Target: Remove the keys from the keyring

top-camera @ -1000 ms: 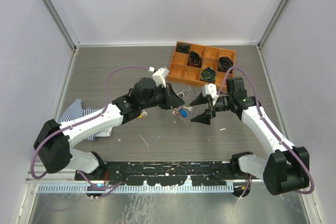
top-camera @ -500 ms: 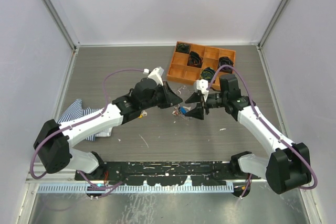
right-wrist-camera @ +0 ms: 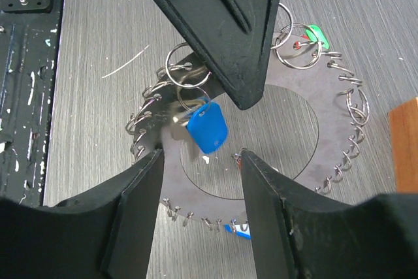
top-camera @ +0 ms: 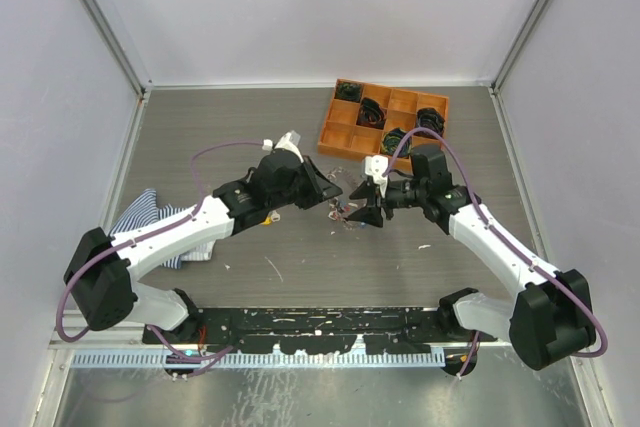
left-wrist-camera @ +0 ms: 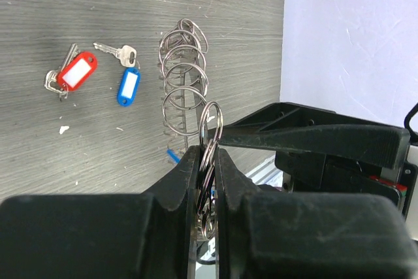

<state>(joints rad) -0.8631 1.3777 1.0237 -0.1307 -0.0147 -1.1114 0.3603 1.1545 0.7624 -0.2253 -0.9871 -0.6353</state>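
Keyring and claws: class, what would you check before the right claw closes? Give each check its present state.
1. Left claw clamps the keyring rim: ok.
2. Right claw open wide enough: ok.
3. Hanging blue-tagged key lines up with the gap between its fingers: ok.
4. Right claw clear of left claw in depth: cannot tell.
5. Loose red-tagged key and loose blue-tagged key lie on the table, apart from the keyring: ok.
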